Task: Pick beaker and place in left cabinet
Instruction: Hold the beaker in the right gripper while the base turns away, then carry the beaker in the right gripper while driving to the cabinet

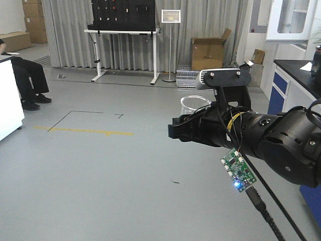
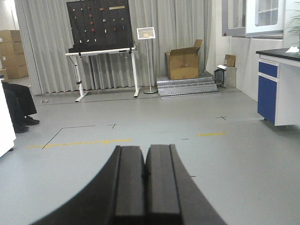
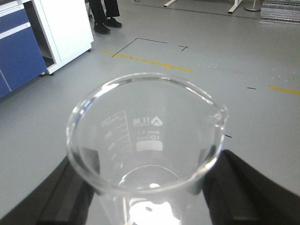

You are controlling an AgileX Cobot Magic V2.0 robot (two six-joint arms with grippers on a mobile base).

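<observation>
The beaker [image 3: 145, 136] is clear glass with a pour spout and a white 100ml scale. It fills the right wrist view, upright between my right gripper's black fingers [image 3: 61, 197]. My right gripper [image 3: 147, 187] is shut on its lower wall. In the front view the beaker's rim [image 1: 193, 102] shows above my right gripper [image 1: 180, 131], held out over the grey floor. My left gripper [image 2: 145, 157] is shut, pads touching with nothing between them, and points across the floor. The left cabinet is partly in view.
A blue and white lab bench [image 1: 293, 85] with a black top stands at the right, under a white glass-fronted wall unit [image 1: 296, 20]. Far back are a pegboard table [image 1: 123, 31], a sign stand [image 1: 170, 45] and cardboard boxes [image 1: 208, 52]. A seated person [image 1: 25, 80] is at the left.
</observation>
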